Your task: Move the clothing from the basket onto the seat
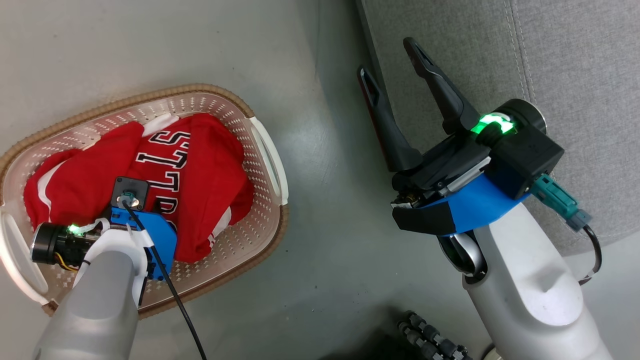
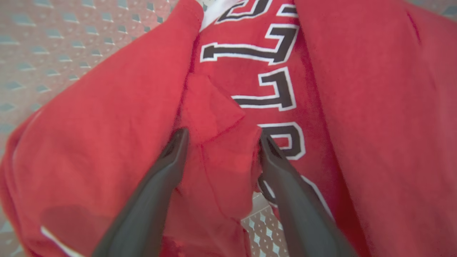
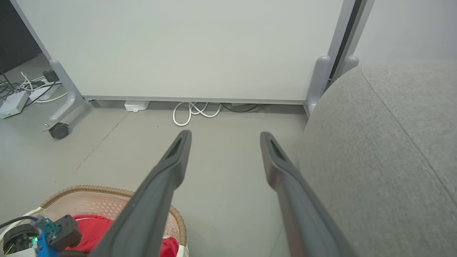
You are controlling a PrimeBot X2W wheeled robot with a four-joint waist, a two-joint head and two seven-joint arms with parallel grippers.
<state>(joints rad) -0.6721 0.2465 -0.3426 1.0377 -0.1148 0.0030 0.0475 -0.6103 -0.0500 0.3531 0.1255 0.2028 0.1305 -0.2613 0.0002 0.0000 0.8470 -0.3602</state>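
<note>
The cream basket (image 1: 200, 92) stands on the floor at the left, holding the red jersey (image 1: 200, 165) with black-white lettering and white stripes. I cannot tell a second red garment apart from it. My left arm's wrist (image 1: 130, 200) hangs over the pile, hiding the fingers. In the left wrist view my left gripper (image 2: 222, 137) is open, its fingers pushed down on either side of a raised fold of the jersey (image 2: 357, 89). My right gripper (image 1: 387, 57) is open and holds nothing, above the floor at the left edge of the grey seat (image 1: 575, 60).
Grey floor (image 1: 325, 200) separates basket and seat. In the right wrist view a white wheeled partition (image 3: 185, 46) stands ahead, with looped cables (image 3: 192, 112) and a caster (image 3: 59, 130) at its foot. The seat (image 3: 385, 150) bulges at right, the basket (image 3: 107, 189) lies lower left.
</note>
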